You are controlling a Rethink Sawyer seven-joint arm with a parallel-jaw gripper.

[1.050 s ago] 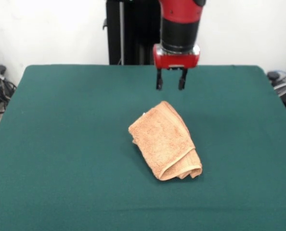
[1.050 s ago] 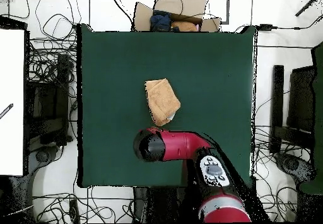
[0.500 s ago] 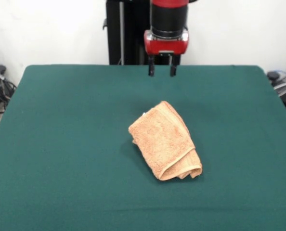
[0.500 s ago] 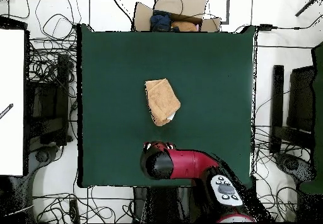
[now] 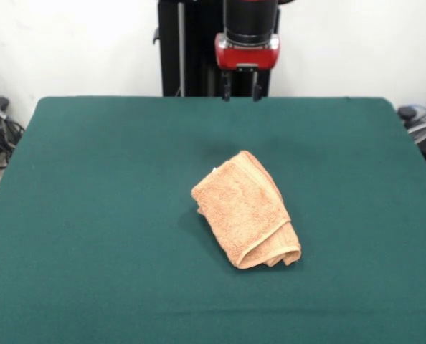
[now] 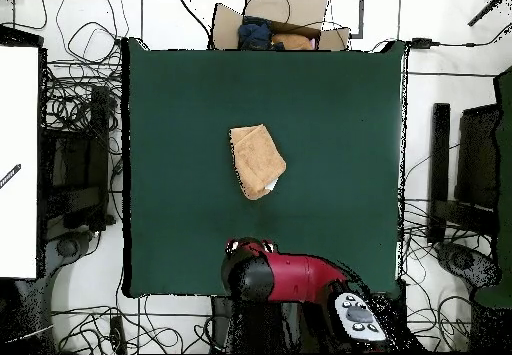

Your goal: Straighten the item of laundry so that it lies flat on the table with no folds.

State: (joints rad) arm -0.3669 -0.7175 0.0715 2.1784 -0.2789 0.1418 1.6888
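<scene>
One folded terry towel (image 5: 246,209), green felt table (image 5: 91,215)

Red and black arm hanging vertical, tool (image 5: 241,94) pointing straight down, its two fingers parted, gripping nothing

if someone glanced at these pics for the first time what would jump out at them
The peach-orange towel stands out first: it lies folded over on itself in a bundle near the middle of the dark green table. Next comes the red and black arm at the table's edge by its pedestal, its gripper open, empty and well clear of the towel.
</scene>
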